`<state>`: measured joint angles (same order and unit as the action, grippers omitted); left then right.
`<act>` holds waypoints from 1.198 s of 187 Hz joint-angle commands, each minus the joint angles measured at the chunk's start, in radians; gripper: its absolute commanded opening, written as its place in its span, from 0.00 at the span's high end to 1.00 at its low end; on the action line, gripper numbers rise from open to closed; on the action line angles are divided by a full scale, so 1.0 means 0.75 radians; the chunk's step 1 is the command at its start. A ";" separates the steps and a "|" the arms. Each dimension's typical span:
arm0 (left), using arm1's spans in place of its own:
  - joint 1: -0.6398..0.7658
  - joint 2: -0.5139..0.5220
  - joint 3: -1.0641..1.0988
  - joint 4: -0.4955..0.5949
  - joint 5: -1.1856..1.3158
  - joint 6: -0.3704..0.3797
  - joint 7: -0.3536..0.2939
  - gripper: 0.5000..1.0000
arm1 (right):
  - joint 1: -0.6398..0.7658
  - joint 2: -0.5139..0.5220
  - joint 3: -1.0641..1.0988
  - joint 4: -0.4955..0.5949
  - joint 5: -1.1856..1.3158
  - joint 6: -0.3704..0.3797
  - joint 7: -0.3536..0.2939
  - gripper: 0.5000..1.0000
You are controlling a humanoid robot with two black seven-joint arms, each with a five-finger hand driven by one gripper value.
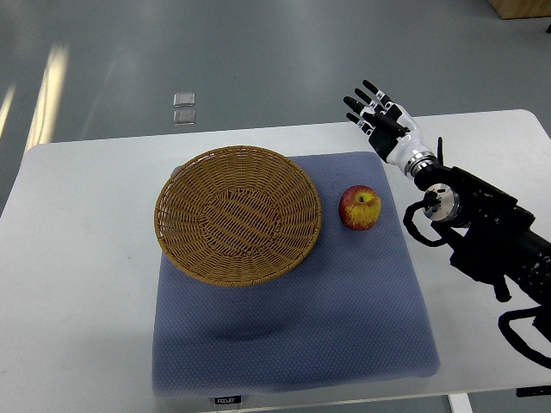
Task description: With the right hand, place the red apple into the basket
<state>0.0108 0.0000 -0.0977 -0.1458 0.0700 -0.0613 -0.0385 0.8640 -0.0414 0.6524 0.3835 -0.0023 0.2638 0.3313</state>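
One arm in view — the right hand (379, 116) hangs over the table's far edge w/ fingers spread, holding nothing. Red apple (360, 207) sits on the blue mat (293, 335), just beside the wicker basket (238, 215), apart from the hand. Reach step, I'd say — next move needs the hand brought down & back to the apple, then closed around it.

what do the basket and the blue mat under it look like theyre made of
The basket looks like woven wicker or rattan: tan strands in a visible weave with a braided rim, matte. The mat looks like soft fabric or foam-backed cloth: a fine dotted texture, dull blue-grey, with slightly rounded edges. Neither can be confirmed from the look alone.
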 commanded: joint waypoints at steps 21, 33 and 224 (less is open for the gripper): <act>0.000 0.000 0.010 0.000 0.003 -0.002 0.000 0.00 | 0.002 -0.002 -0.001 0.000 -0.001 -0.004 0.000 0.16; 0.000 0.000 0.010 0.000 0.003 -0.002 0.000 0.00 | 0.002 -0.002 -0.001 0.000 -0.001 -0.004 0.000 0.16; -0.002 0.000 0.012 0.020 0.003 0.014 0.002 0.00 | -0.009 -0.031 -0.001 0.020 0.001 -0.037 0.012 0.15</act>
<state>0.0078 0.0000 -0.0889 -0.1329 0.0722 -0.0507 -0.0368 0.8617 -0.0520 0.6517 0.3817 -0.0016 0.2389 0.3405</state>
